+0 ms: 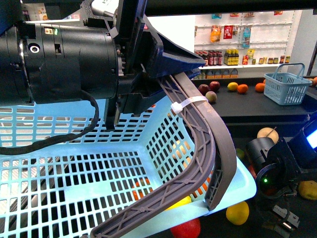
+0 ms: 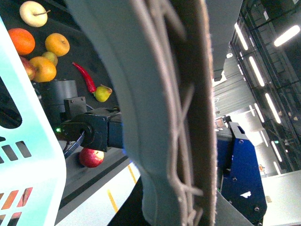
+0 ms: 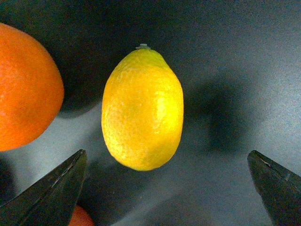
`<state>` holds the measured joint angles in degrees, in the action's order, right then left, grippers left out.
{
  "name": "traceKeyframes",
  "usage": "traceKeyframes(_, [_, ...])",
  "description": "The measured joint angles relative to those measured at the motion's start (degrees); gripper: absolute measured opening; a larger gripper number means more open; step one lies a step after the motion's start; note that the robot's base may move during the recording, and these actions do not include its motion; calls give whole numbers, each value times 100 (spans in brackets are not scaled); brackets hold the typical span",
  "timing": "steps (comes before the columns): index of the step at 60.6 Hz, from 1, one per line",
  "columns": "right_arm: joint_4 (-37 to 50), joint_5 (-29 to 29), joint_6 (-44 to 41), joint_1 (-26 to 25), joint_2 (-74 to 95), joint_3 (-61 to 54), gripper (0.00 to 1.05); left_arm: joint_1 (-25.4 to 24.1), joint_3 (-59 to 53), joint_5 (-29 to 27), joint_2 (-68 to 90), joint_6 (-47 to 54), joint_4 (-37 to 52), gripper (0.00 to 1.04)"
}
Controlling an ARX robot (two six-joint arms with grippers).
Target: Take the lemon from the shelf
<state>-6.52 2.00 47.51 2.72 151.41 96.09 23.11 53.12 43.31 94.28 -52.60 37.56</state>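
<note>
Fingertips of right gripper stand spread wide apart, lemon centred just ahead between them on shelf, orange alongside.

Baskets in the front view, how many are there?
2: large pale-blue basket close up, lower left; small blue basket on the dark shelf, upper right. The left arm may hide others.
</note>
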Motion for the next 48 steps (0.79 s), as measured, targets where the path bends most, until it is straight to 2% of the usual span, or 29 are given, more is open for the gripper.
traceKeyframes(25, [-638, 212, -81, 98, 951, 1403, 102, 0, 0, -2, 0, 2, 0, 9])
traceKeyframes(40, [-833, 341, -208, 109, 1285, 1849, 102, 0, 0, -2, 0, 0, 0, 9])
traceKeyframes(48, [-863, 374, -251, 107, 1292, 1912, 86, 0, 0, 0, 0, 2, 0, 9])
